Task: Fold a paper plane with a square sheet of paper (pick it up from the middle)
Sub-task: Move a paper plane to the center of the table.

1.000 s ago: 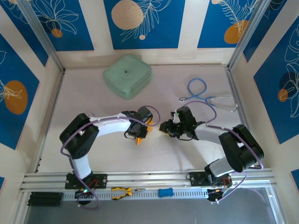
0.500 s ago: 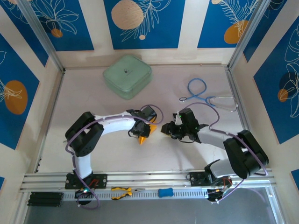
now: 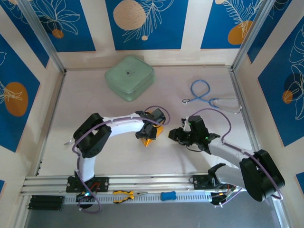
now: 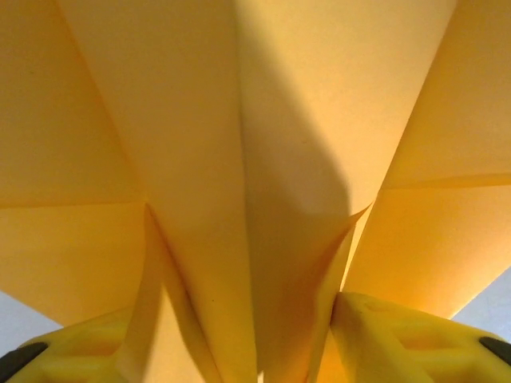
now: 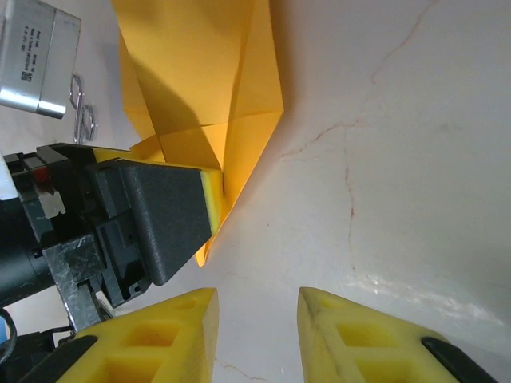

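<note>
The orange-yellow paper point(image 3: 151, 139), folded to a point, stands mid-table under my left gripper point(image 3: 153, 128). In the left wrist view its creased flaps point(image 4: 239, 159) hang loosely between my left gripper's point(image 4: 239, 355) spread yellow fingers point(image 4: 399, 343), brushing the right one. My left gripper is open around it. My right gripper point(image 3: 174, 134) sits just right of the paper, open, with bare table between its fingers point(image 5: 257, 327). From the right wrist, the folded paper point(image 5: 207, 80) leans against the left gripper's black finger point(image 5: 160, 215).
A mint-green case point(image 3: 129, 77) lies at the back left. A blue stethoscope point(image 3: 209, 97) lies at the back right. Yellow-handled pliers point(image 3: 126, 194) and a small blue item point(image 3: 167, 195) rest on the front rail.
My left gripper has shifted right with the paper and its jaws have widened. My right gripper has pulled back to the right, away from the paper.
</note>
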Robot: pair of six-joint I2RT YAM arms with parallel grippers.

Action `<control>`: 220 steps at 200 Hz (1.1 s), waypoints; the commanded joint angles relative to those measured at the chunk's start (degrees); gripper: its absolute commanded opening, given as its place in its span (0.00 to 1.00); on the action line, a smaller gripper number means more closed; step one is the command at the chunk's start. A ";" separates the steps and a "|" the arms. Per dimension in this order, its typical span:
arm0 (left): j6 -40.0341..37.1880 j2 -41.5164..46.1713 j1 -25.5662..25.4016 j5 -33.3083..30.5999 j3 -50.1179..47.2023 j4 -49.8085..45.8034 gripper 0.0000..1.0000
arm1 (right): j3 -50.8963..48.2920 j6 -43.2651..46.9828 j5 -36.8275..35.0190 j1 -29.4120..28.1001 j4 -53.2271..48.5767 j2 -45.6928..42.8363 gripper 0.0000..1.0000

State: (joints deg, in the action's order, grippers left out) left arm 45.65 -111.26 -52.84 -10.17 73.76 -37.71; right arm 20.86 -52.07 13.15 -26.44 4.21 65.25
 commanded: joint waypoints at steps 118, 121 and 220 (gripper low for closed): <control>8.07 3.91 -1.19 -2.36 0.96 -3.07 0.52 | -1.19 0.31 -1.04 0.82 -4.95 -7.24 0.37; 8.12 3.88 -1.21 -2.37 0.91 -3.03 0.52 | -1.16 0.22 -1.09 0.85 -5.07 -7.25 0.37; 6.94 13.88 -1.21 -4.53 -2.19 -2.26 0.54 | 2.51 4.01 -4.38 1.44 -12.79 -9.86 0.37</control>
State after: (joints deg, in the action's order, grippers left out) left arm 52.66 -103.57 -53.60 -12.16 73.32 -39.53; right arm 20.36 -51.16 11.38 -25.69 -2.87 58.33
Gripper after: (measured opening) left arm 0.537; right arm 0.369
